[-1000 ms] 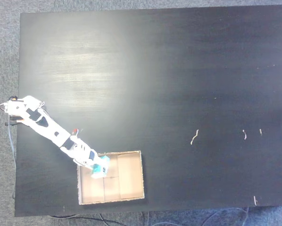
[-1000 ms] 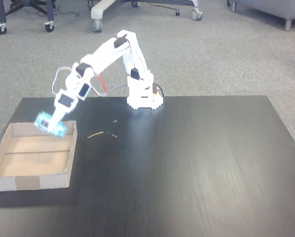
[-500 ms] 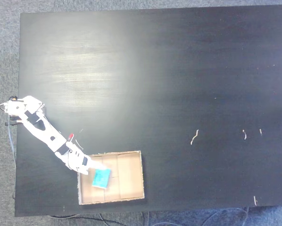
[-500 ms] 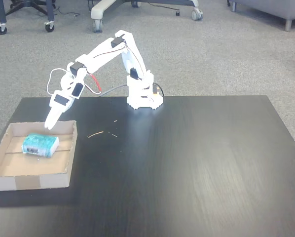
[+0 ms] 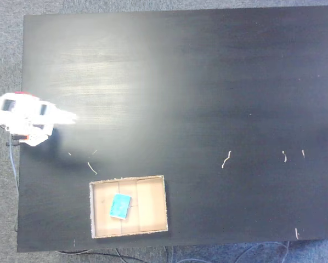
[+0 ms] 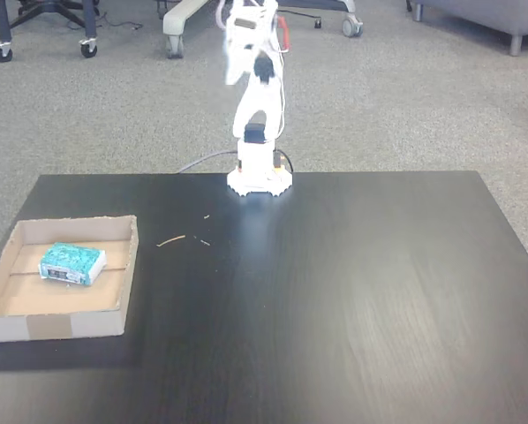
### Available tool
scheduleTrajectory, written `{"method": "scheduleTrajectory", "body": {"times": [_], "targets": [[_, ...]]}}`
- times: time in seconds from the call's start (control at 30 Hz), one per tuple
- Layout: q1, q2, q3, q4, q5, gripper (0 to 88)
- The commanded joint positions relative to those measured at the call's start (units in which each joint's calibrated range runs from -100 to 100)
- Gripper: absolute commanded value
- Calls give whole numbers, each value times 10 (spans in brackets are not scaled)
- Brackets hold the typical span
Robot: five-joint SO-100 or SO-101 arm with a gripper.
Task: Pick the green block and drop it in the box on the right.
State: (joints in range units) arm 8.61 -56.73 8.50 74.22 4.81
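Block: green block [image 6: 71,262] lies flat on the floor of the box [image 6: 123,265], nearer its far side in the front fixed view; from above [image 5: 120,206] I see it left of centre, clear of the walls.
Box: sits at the tabletop [image 5: 208,82] edge, on the left in the front view.
Arm: I see the arm [image 6: 257,106] folded up tall over its base, well apart from the box; blurred in both fixed views.
Claw: claw [image 5: 71,118] too blurred, can't tell if released or clenched; nothing seen in it.
Around: thin scraps [image 6: 170,239] on the tabletop btw box and arm base; more bits [image 5: 226,159] far across from above.
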Motion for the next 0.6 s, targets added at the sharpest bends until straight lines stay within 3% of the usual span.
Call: {"method": "scheduleTrajectory", "body": {"times": [0.0, 0.17, 0.27, 0.37, 0.57], "targets": [[-49, -212, 298, -18, -30, 30], [-81, -332, 725, -120, 23, 1], [-101, -412, 866, -209, 11, 1], [-116, -413, 914, -262, 11, 1], [-91, -413, 914, -263, -11, 1]]}}
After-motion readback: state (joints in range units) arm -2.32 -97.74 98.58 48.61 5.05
